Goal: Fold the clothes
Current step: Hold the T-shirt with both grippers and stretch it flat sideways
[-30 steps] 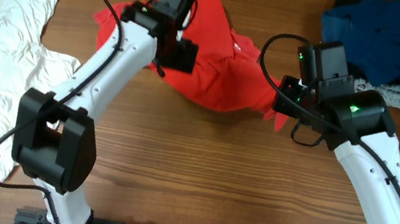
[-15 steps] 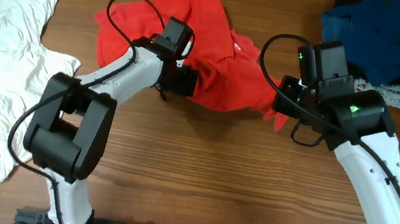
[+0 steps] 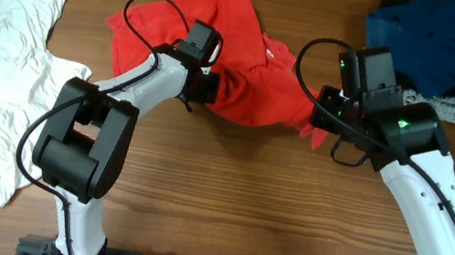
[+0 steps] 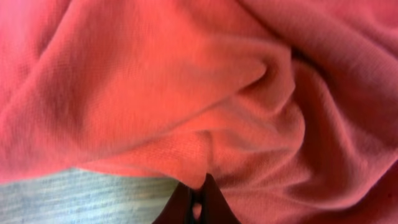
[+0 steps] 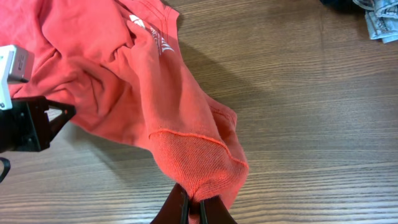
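Spanning the gap between your two grippers, the red T-shirt (image 3: 243,61) is bunched, partly on the table (image 3: 242,204) with its right end held up in the air, its long axis running from one pinch to the other. Your left gripper (image 4: 196,208) is clamped on a fold of it. Your right gripper (image 5: 193,210) pinches a hemmed edge, with the white lettering (image 5: 152,37) well beyond those fingers.
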You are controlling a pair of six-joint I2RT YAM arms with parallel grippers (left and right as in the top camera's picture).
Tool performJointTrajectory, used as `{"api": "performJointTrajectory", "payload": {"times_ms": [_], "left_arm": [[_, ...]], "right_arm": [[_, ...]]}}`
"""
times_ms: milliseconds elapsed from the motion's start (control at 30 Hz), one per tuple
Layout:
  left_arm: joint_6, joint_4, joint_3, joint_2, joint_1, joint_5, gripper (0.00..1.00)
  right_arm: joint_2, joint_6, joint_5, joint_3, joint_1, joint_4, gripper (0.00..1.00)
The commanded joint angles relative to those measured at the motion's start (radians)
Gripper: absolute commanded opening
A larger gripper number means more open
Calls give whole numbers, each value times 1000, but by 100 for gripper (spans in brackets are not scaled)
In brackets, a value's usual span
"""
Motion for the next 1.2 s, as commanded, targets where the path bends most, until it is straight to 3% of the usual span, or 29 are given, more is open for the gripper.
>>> {"api": "performJointTrajectory", "payload": {"times_ms": [0, 167, 500, 733, 967, 1167], "left_arm": [[-72, -107, 8, -12, 13, -26, 4], [-105, -242, 16, -216, 42, -34, 4], [-106, -365, 16, -649, 72, -55, 4], [-154, -488, 16, -906, 72, -154, 4], [-154, -504, 16, -935, 72, -183, 4], [-147, -487, 16, -760, 72, -257, 4]], "right_arm": [[3, -11, -8, 18, -4, 10, 5], [3, -13, -17, 18, -4, 6, 4], [3, -12, -21, 18, -4, 14, 4], [3, -13, -35, 18, -4, 9, 4], [3, -12, -35, 18, -4, 9, 4], [3, 42, 34, 17, -5, -50, 5]]}}
